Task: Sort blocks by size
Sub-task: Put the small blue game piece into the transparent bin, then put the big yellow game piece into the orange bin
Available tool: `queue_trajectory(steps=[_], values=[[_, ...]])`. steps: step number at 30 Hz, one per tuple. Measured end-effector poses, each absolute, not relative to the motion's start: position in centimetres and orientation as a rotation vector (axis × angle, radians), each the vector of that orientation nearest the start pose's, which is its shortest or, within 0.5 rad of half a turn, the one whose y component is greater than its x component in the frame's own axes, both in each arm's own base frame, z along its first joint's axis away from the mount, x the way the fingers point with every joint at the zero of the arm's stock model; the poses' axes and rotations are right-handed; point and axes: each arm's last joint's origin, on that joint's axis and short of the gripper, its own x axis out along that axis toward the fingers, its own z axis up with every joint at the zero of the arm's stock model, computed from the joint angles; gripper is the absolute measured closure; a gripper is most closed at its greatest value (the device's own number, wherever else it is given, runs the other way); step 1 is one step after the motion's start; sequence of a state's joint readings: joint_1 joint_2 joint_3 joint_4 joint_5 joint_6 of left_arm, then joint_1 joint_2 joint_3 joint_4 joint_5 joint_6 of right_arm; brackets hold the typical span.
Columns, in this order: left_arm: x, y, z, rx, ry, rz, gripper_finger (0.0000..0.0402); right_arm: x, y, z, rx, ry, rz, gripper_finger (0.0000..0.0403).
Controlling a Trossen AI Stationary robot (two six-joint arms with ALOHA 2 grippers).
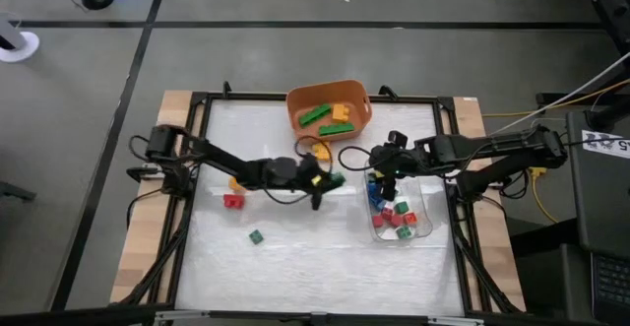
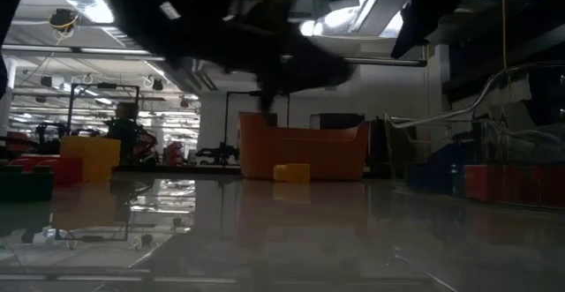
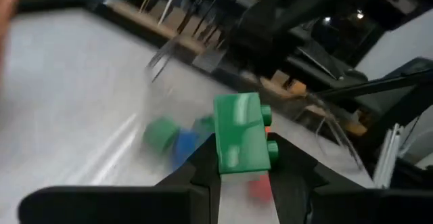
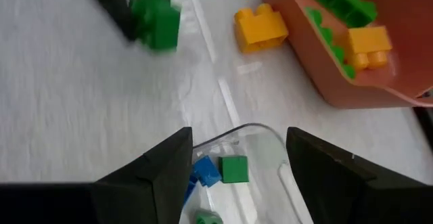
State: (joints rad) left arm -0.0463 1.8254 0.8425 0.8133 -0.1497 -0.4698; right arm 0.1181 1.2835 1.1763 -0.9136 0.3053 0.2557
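A small green studded brick (image 3: 240,132) sits between the fingers of my left gripper (image 1: 330,180), near the table's middle and clear of the surface; the right wrist view shows that green brick (image 4: 155,21) too. My right gripper (image 4: 237,160) hangs open above the clear tray (image 1: 418,229), which holds small red, blue and green blocks (image 1: 394,216). An orange bin (image 1: 356,95) at the far middle holds long green bricks and a yellow one. Loose on the table lie a yellow brick (image 4: 260,26), a red one (image 1: 233,201), another yellow one (image 1: 236,183) and a green one (image 1: 256,236). My left gripper pinches the green brick by its studded top and its underside between its two fingers. The fingers (image 3: 292,166) reach in nearly level from the table's left. The brick is lifted clear, juts out past the fingertips, and its studs (image 3: 270,149) point sideways.
The orange bin stands just beyond the two grippers, and the yellow brick (image 1: 320,154) lies on the table in front of it. A black frame (image 1: 202,104) runs around the white work surface. Cables (image 1: 581,99) hang at the table's right.
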Motion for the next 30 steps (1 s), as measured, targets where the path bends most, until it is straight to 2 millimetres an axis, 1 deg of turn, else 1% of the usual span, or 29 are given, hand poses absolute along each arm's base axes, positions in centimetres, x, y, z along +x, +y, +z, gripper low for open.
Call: queue_trajectory(steps=[3,7,10,13,17,19,21,23,25,27,30], values=[[39.8,-1.6,17.6,-0.374,0.109,0.122,0.0319,24.5,2.0,31.9,0.017,0.938,-0.309,0.0164],[43.5,-1.7,17.8,-0.258,0.086,0.104,0.0298,24.5,2.0,32.8,0.017,0.922,-0.314,0.0164],[45.4,-1.8,17.5,-0.193,0.084,0.101,0.0284,24.4,2.0,33.0,0.017,0.923,-0.314,0.0164],[46.4,-1.6,17.2,-0.158,0.122,0.104,0.0270,24.4,1.9,33.1,0.018,0.922,-0.314,0.0164],[46.7,-1.0,17.4,-0.162,0.167,0.122,0.0245,24.4,1.9,33.1,0.019,0.921,-0.315,0.0164],[46.7,-0.7,17.4,-0.188,0.175,0.132,0.0234,24.5,1.9,33.2,0.034,0.913,-0.321,0.0164],[46.3,-0.4,18.0,-0.177,0.219,0.141,0.0227,24.5,1.9,33.2,0.063,0.905,-0.334,0.0164],[45.7,0.3,19.0,-0.120,0.286,0.152,0.0225,24.6,2.0,33.1,0.086,0.888,-0.342,0.0164],[44.7,1.2,20.0,-0.097,0.389,0.172,0.0227,24.8,2.0,32.6,0.108,0.879,-0.335,0.0164],[43.5,2.6,20.8,-0.099,0.487,0.208,0.0231,25.1,2.1,32.0,0.127,0.869,-0.306,0.0164],[41.8,4.7,21.2,-0.091,0.617,0.262,0.0237,25.7,2.3,31.3,0.152,0.839,-0.268,0.0164]])
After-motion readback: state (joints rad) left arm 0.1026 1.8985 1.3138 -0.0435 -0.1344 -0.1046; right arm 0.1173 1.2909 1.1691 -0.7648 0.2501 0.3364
